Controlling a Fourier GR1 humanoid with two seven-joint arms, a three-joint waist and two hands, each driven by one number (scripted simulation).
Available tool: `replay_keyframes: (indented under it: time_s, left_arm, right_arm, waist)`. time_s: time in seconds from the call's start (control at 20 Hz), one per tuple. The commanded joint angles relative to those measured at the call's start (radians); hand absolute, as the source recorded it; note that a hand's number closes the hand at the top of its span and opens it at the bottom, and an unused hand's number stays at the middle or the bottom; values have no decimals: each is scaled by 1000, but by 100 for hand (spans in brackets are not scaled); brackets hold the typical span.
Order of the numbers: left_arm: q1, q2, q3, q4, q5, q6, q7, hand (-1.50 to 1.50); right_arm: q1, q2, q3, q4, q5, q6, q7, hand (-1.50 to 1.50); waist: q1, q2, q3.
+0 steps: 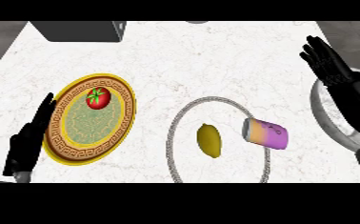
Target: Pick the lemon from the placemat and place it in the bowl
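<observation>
Head view, lemon [209, 140] x1, tomato [97, 98] x1, can [265, 133] x1

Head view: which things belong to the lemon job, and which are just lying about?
Job: lemon, placemat, bowl.
Lying about: can on its side, tomato, plate, dark box.

A kitchen: marble counter [211, 61], tomato [97, 98] on plate [65, 144].
</observation>
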Motion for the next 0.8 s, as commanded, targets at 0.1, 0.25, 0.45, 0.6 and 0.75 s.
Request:
replay_keyframes:
  time_s: [0.1, 0.25, 0.45, 0.6, 0.75]
  left_arm:
    - [-90, -96, -39, -90, 21, -8, 40, 0]
    - [-166, -193, -79, -146, 36, 11, 45, 0]
    - [-118, -221, -84, -144, 56, 21, 53, 0]
    - [-174, -227, -89, -168, 47, 44, 116, 0]
    - [-162, -229, -112, -195, 28, 39, 134, 0]
  right_arm:
    - [54, 119, 246, -140, 159, -100, 145, 150]
    - [88, 199, 434, -83, 243, -118, 237, 150]
    - [180, 266, 297, -98, 481, -474, 90, -150]
    - [261, 436, 426, -117, 552, -605, -52, -150]
    - [320, 497, 523, -89, 699, -729, -173, -150]
  waist:
    - [0, 30, 21]
    - [6, 34, 19]
    - [-61, 18, 26]
    - [-31, 27, 26]
    - [-6, 31, 24]
